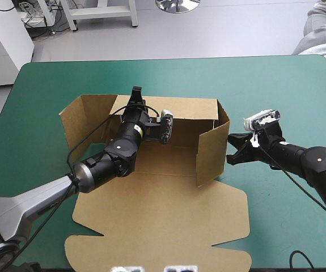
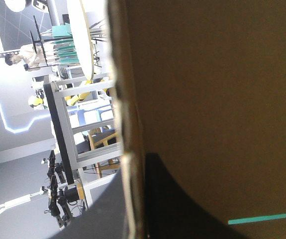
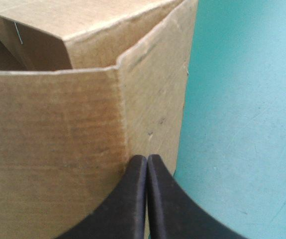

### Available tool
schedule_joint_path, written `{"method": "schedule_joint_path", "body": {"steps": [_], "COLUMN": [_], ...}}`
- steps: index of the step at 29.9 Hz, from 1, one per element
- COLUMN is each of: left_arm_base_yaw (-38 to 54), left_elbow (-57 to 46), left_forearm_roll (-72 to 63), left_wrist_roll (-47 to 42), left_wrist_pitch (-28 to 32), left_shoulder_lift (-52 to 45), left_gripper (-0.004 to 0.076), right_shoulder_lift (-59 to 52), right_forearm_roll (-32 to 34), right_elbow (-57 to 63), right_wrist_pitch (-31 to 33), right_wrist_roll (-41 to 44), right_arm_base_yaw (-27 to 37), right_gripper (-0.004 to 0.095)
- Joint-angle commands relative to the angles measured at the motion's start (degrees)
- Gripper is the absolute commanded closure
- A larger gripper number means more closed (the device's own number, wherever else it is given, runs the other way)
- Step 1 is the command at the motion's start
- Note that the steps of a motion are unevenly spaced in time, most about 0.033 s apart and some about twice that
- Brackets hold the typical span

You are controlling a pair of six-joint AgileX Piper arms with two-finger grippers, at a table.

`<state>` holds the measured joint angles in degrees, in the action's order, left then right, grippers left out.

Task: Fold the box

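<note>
Box (image 1: 168, 209), walls raised — left tool (image 1: 135, 92) pinching one

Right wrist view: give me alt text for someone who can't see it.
The right tool, its black fingers shut into a pointed arch, points at a raised, folded corner of the brown box. The teal-green cover shows beside that wall.
</note>
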<state>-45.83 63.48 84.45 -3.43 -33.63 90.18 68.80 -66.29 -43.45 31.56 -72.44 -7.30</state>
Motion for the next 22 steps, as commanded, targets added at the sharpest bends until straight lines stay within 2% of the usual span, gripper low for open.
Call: {"method": "schedule_joint_path", "body": {"steps": [1, 3, 5, 9, 11, 12, 17, 19, 22], "left_arm_base_yaw": [0.0, 0.0, 0.0, 0.0, 0.0, 0.0, 0.0, 0.0, 0.0], "left_elbow": [2.1, 3.0, 3.6, 4.6, 4.6, 4.6, 4.7, 4.7, 4.7], "left_forearm_roll": [0.7, 0.7, 0.7, 0.7, 0.7, 0.7, 0.7, 0.7, 0.7], "left_wrist_roll": [-0.6, -0.6, -0.6, -0.6, -0.6, -0.6, -1.0, -1.0, -1.0], "left_wrist_pitch": [-1.0, -1.0, -1.0, -0.4, -0.2, -0.1, -0.1, 0.1, 0.5], "left_shoulder_lift": [-1.8, -1.8, -1.8, -1.8, -1.8, -1.6, -1.0, -0.9, -0.9], "left_gripper": [0.0709, 0.0709, 0.0709, 0.0709, 0.0709, 0.0709, 0.0708, 0.0709, 0.0708], "right_shoulder_lift": [0.2, 1.2, 1.5, 1.6, 1.6, 1.6, 1.8, 1.9, 2.0], "right_forearm_roll": [-3.1, -2.1, -0.6, 1.4, 1.5, 1.5, 0.3, -0.7, -0.9], "right_elbow": [-3.4, -4.8, -5.5, -5.6, -5.6, -5.6, -5.6, -5.6, -5.6], "right_wrist_pitch": [2.6, 5.0, 6.9, 8.1, 8.6, 9.2, 10.7, 9.9, 5.2], "right_wrist_roll": [-2.3, -2.4, -1.1, -1.1, -1.2, -1.3, -1.6, -2.0, -2.2], "right_arm_base_yaw": [0.1, 0.1, 0.1, 0.1, 0.1, 0.1, 0.1, 0.0, -3.0], "right_gripper": [0.0921, 0.0877, 0.0783, 0.0412, 0.0307, 0.028, 0.0275, 0.0275, 0.0275]}}
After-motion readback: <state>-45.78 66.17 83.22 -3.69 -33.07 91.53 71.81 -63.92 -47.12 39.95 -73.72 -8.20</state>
